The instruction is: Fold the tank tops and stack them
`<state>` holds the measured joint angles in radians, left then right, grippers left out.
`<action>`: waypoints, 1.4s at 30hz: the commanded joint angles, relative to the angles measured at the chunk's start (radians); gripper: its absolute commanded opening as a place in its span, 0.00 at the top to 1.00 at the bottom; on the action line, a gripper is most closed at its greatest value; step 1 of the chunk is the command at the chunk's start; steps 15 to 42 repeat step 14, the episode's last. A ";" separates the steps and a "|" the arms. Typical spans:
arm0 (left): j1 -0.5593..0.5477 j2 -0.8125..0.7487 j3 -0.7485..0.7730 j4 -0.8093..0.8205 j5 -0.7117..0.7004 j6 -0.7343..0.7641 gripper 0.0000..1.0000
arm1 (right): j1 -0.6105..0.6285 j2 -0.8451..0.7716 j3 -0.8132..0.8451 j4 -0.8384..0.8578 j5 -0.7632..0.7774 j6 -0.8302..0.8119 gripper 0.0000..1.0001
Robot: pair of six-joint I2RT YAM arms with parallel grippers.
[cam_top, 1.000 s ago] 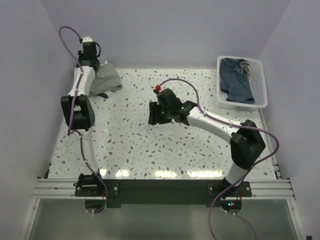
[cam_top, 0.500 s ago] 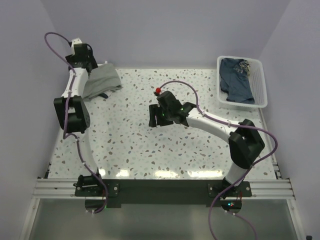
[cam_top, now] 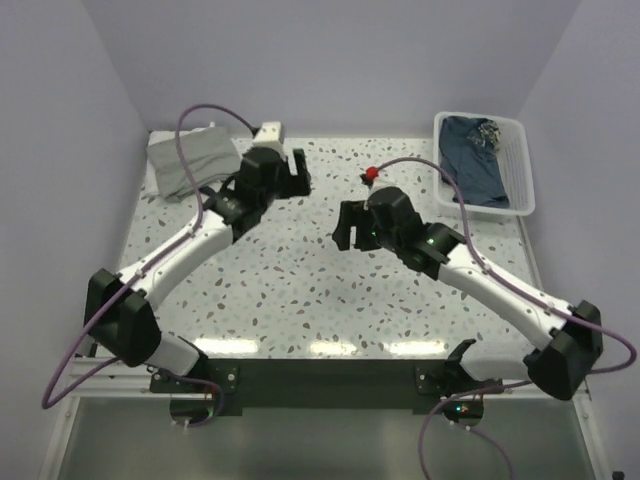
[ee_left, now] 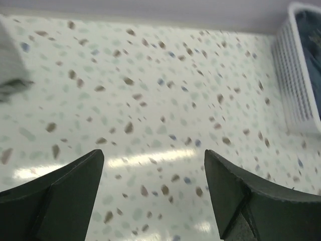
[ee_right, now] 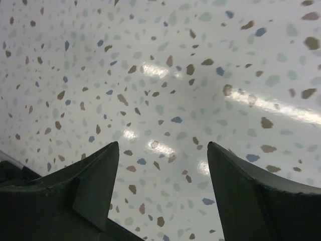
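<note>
A folded grey tank top [cam_top: 190,160] lies at the table's back left corner; its edge shows at the left border of the left wrist view [ee_left: 7,65]. My left gripper [cam_top: 297,170] hovers to the right of it, apart from the cloth, jaws open over bare speckled table [ee_left: 153,165]. My right gripper [cam_top: 344,226] hangs near the table's middle, open, with only tabletop between its fingers [ee_right: 163,150]. A dark blue garment [cam_top: 472,158] lies bunched in the white basket [cam_top: 523,170] at the back right.
The basket's slatted wall [ee_left: 301,75] shows at the right of the left wrist view. Purple cables loop over both arms. Walls close off the table's left, back and right sides.
My left gripper let go of the grey tank top and swung right from the back left corner, now open. The right arm shifted right and its jaws widened.
</note>
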<state>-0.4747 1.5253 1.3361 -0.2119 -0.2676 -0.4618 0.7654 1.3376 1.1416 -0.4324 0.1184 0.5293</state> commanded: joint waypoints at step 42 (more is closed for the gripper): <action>-0.432 -0.329 -0.453 0.082 -0.030 -0.091 0.14 | -0.008 -0.538 -0.338 -0.077 0.311 0.055 0.20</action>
